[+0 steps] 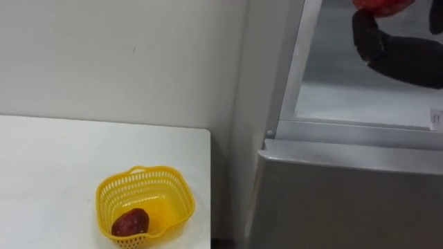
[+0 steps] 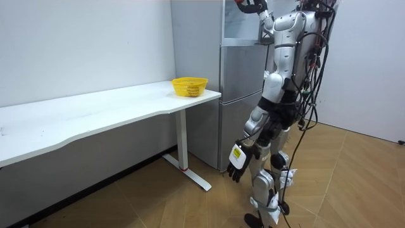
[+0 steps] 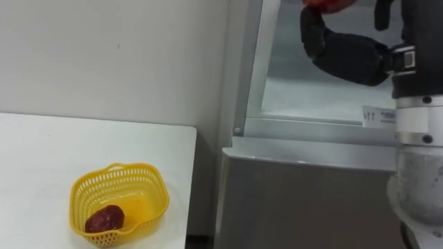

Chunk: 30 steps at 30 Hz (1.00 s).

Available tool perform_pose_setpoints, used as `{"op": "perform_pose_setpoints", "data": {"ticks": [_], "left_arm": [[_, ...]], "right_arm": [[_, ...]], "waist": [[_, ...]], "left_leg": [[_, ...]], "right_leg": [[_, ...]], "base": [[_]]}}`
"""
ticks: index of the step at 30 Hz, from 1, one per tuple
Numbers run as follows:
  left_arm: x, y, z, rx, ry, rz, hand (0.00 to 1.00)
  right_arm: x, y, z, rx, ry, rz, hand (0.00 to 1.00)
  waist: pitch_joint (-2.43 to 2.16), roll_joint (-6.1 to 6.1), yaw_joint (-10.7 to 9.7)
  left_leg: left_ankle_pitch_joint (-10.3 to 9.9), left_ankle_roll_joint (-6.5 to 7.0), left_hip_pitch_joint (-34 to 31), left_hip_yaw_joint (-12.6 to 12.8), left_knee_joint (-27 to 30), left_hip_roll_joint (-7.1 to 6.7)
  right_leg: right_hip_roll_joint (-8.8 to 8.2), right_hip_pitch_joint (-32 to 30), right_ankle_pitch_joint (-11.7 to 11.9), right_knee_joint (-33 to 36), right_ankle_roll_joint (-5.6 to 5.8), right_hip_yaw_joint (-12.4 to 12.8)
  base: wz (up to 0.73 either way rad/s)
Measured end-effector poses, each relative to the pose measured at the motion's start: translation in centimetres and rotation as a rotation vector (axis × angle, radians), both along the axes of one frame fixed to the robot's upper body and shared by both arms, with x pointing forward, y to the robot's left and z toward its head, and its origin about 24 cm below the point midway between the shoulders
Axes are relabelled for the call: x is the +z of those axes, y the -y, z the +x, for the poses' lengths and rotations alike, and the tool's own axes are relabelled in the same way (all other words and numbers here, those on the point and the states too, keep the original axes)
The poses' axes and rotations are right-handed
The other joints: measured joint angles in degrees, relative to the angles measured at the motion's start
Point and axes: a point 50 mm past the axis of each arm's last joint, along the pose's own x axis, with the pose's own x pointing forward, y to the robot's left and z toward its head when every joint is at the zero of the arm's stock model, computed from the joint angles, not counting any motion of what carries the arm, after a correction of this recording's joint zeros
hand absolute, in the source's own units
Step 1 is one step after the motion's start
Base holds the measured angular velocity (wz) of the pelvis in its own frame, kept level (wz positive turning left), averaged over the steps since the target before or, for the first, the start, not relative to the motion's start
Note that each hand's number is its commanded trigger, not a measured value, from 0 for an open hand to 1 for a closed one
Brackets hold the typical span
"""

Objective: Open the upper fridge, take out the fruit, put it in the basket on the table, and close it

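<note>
I stand in front of a grey fridge (image 2: 237,95) whose upper compartment (image 1: 367,97) is open. My right hand (image 3: 346,52) is raised inside that compartment with its fingers curled round a red thing (image 3: 329,4), which is cut off by the picture's top edge. The raised right hand (image 2: 254,7) is at the top of the fridge in the room view. My left hand (image 2: 238,163) hangs by my thigh with relaxed fingers and holds nothing.
A yellow basket (image 1: 111,188) with a dark red fruit (image 1: 131,223) in it stands near the right end of a white table (image 1: 55,159), just left of the fridge. The fridge's lower door (image 1: 346,200) is shut. Behind the table is a white wall.
</note>
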Motion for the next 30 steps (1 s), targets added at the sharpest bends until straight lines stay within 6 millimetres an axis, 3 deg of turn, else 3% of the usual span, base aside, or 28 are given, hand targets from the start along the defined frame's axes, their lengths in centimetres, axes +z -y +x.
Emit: {"op": "perform_pose_setpoints", "data": {"ticks": [5, 8, 13, 19, 26, 30], "left_arm": [[-0.2, 0.6, 0.0, -0.057, -0.020, -0.010, 0.00], [-0.2, 0.7, 0.1, -0.066, -0.020, -0.015, 0.00], [-0.3, 0.8, 1.1, -0.086, -0.022, -0.021, 0.00], [-0.3, 0.8, 1.4, -0.098, -0.017, -0.025, 0.00], [-0.2, 0.9, 1.5, -0.102, -0.016, -0.033, 0.00], [-0.2, 0.8, 1.5, -0.102, -0.018, -0.032, 0.00]], "right_arm": [[-1.8, -2.7, 0.6, 0.055, -0.081, -0.111, 1.00], [-2.9, -4.2, 0.8, 0.097, -0.139, -0.163, 1.00], [-4.2, -6.4, 0.8, 0.171, -0.201, -0.257, 1.00], [-5.5, -8.5, 0.6, 0.228, -0.256, -0.349, 1.00], [-8.3, -9.9, 1.5, 0.241, -0.388, -0.459, 1.00], [-11.5, -9.8, 3.3, 0.175, -0.541, -0.515, 1.00]], "waist": [[-0.01, -0.40, 0.73], [-0.01, -0.73, 2.30], [0.61, -1.25, 4.78], [0.64, -1.82, 8.06], [0.66, -1.84, 10.44], [0.68, -2.09, 11.35]], "left_leg": [[0.00, 0.00, 0.19, 0.19, -0.41, 0.02], [0.01, 0.00, 0.31, 0.22, -0.42, 0.10], [0.01, 0.00, -0.48, -1.21, -0.35, 0.03], [0.01, 0.00, -0.79, -2.23, -0.31, -0.23], [0.02, 0.01, -1.35, -2.86, -0.37, -0.31], [0.02, 0.01, -1.98, -3.39, -0.03, -0.41]], "right_leg": [[0.05, -0.05, 0.00, 0.03, 0.00, 0.29], [0.10, -0.10, 0.00, 0.02, 0.00, 0.28], [0.05, -0.05, -0.01, -0.12, 0.01, -1.00], [0.00, 0.26, 0.00, -1.24, 0.02, -1.64], [-0.06, -0.09, -0.02, -1.38, 0.04, -2.14], [-0.18, -0.17, -0.02, -1.12, 0.04, -2.89]], "base": [[-0.02], [0.00], [0.14], [0.10], [0.04], [0.05]]}}
